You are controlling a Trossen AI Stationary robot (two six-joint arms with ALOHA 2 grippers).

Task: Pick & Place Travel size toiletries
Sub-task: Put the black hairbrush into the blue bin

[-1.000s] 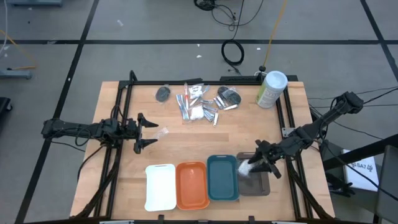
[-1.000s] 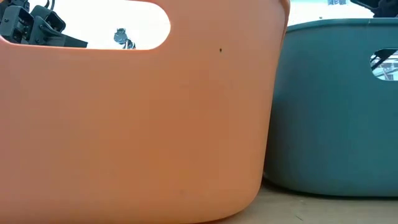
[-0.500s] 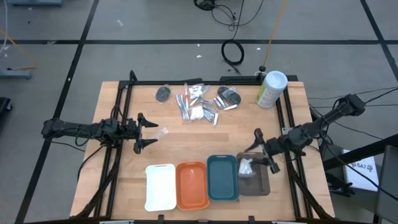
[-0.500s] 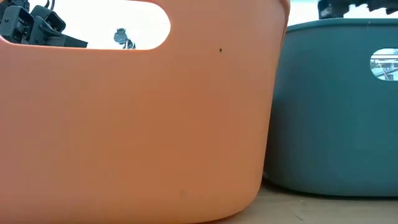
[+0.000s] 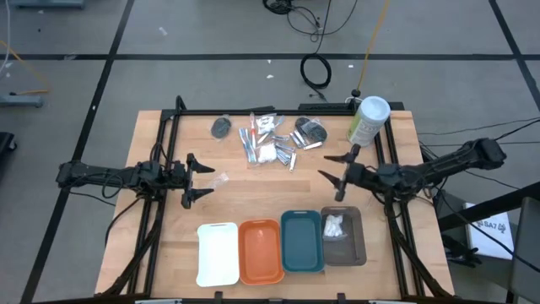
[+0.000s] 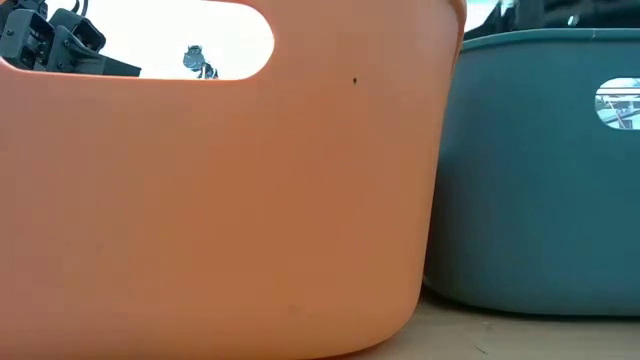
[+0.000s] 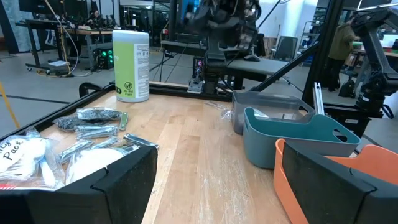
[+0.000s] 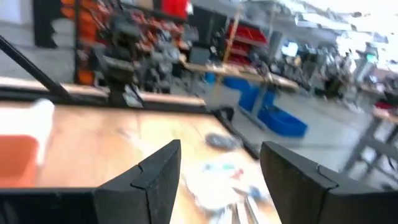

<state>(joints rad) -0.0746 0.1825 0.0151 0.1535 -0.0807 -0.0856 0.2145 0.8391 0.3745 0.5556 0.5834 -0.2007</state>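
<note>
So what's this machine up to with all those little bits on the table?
It sorts small toiletries into trays. A white fluffy pad lies in the grey tray. The right gripper hangs open and empty between that tray and the pile. The left gripper waits open at the table's left side.

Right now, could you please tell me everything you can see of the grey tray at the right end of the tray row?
The grey tray is a small rectangular bin with rounded corners, seemingly of smooth dark grey plastic. It sits upright on the wooden table, last in the row, right beside the teal tray. White fluffy pads lie inside toward its far end; the rest of its floor shows bare. The right gripper is beyond it over the table, jaws open, touching nothing.
</note>
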